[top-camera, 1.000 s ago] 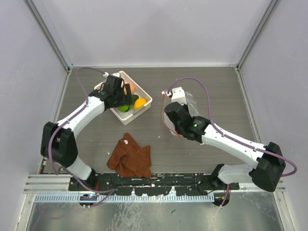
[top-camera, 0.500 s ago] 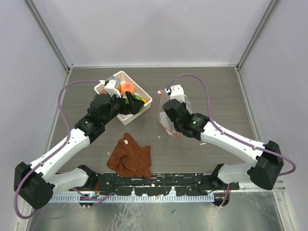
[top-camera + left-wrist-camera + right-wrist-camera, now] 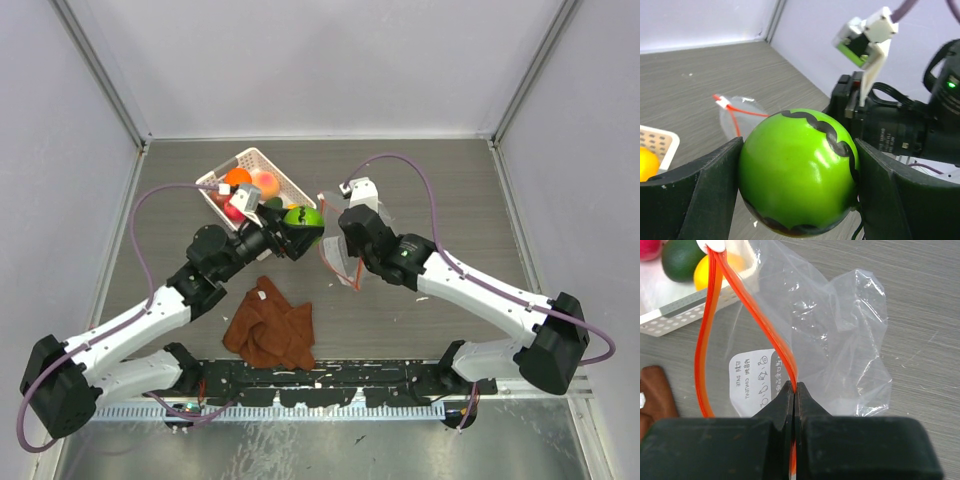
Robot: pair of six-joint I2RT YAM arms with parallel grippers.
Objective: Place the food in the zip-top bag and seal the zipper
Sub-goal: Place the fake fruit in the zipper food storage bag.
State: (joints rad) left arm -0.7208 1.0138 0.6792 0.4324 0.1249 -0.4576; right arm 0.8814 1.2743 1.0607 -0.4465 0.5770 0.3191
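Green fruit [image 3: 797, 172] at the bag [image 3: 840, 340] mouth, opening looks tight

Left pincer [image 3: 297, 226] clamps the fruit off the desk, near centre, with the bag just at its 3 o'clock; right pincer [image 3: 794, 390] is pinched closed on one zipper [image 3: 705, 340] lip. Likely trouble: the mouth gapes only as a slim loop, so the fruit could hit the strip, shove the bag aside, or drop and roll. Other fruits sit in the basket [image 3: 252, 153] at 11 o'clock.
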